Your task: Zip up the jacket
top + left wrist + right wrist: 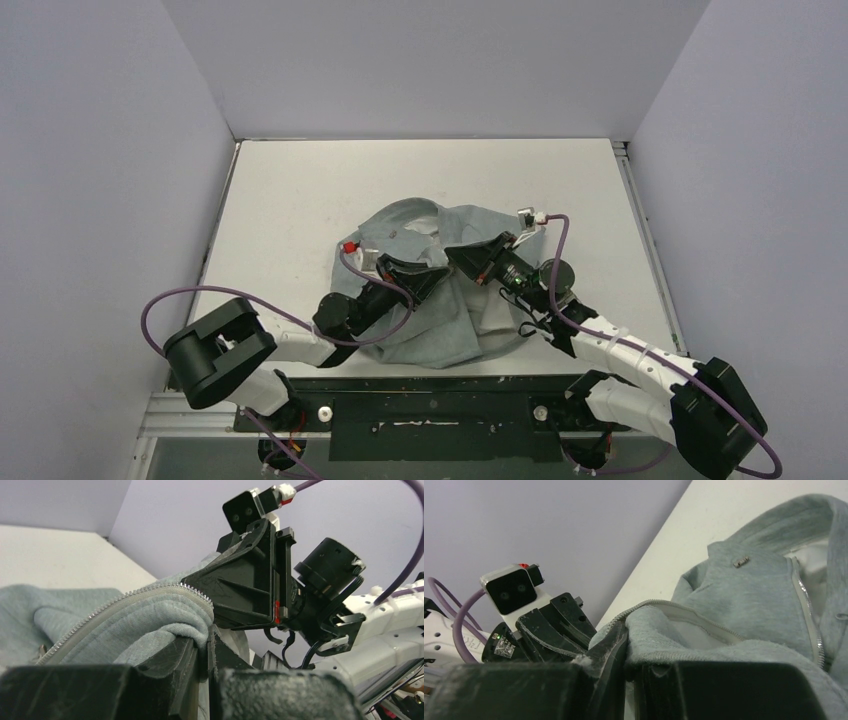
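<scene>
Item: jacket (440,335), lt heather-grey sweatshirt fabric, sole garment. Loc: crumpled on white table (300,200), approx mid-width, lower part reaching the near edge, hood (400,215) end toward the far side. Front: pale zipper (125,597), metal teeth, runs along a raised fold. In my right wrist view, one zipper edge lies open w/ white lining beside it. My left hand (432,277): clenched on a thick fold of jacket fabric, cloth bulging over the pinch, zipper edge arching just above it. My right hand (460,260): likewise clamped on a fold at the zipper edge, fabric gripped btwn both fingers. Hands' relation: tips face each other over the mid-jacket, very near. I can't tell if they touch. Both arms reach in from the near edge, purple cables looping off each wrist. Slider/pull: can't tell where it is. Sleeves: not separable in the bunched cloth.
</scene>
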`<state>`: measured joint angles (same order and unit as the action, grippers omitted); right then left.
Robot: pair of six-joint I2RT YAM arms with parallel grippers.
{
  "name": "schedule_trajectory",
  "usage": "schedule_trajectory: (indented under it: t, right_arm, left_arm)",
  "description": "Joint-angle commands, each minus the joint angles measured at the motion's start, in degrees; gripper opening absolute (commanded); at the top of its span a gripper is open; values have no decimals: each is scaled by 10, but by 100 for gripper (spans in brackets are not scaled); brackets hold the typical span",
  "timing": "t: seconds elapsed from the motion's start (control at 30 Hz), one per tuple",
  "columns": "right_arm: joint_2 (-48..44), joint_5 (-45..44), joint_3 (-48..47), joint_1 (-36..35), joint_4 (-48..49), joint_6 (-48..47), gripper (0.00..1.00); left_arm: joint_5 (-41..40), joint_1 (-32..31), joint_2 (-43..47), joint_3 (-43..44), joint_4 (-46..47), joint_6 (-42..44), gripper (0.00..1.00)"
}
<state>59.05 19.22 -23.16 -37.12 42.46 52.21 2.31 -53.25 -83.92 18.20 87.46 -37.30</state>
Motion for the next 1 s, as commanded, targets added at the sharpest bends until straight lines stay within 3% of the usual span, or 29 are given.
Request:
schedule_trajectory:
  t: [0.0,0.53,0.8,0.97]
  right_arm:
    - [-7,-7,5,-7,26,-23,0]
    - [-8,-30,78,-10,-17,-26,0]
    - [-44,-19,76,-10,-55,-33,24]
    - [-97,-2,54,-9,-153,-60,33]
  left_arm:
    - [58,-13,-23,-30,132,-17,0]
    - [9,-12,-105,-103,132,-80,0]
    - [-3,-12,-124,-107,133,-108,0]
    - [-3,-9,-137,-105,133,-141,0]
